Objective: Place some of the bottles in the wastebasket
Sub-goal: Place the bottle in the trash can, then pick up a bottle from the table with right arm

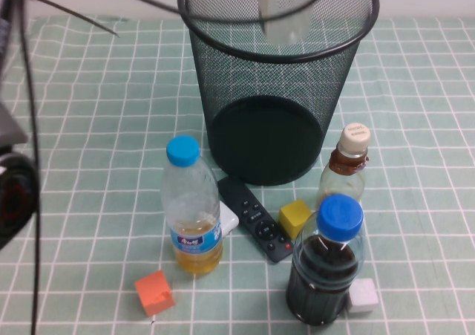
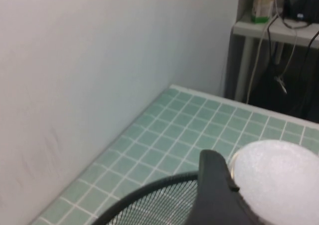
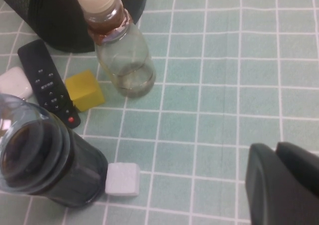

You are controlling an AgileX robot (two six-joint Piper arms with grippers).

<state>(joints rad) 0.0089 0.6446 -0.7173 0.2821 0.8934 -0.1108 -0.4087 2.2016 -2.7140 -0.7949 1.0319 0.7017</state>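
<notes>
The clear bottle hangs at the far side of the black wire-mesh wastebasket, its lower part below the rim. The left pincer is above the wastebasket, with one dark finger against the bottle; it grips the bottle. The cream-capped bottle stands upright on the worktop, just right of the wastebasket base. Nearer lie a black remote control, a yellow cube, a dark-blue-capped bottle, a white cube, a light-blue-capped bottle and an orange cube. The right pincer hovers above the worktop right of these; it is shut and empty.
</notes>
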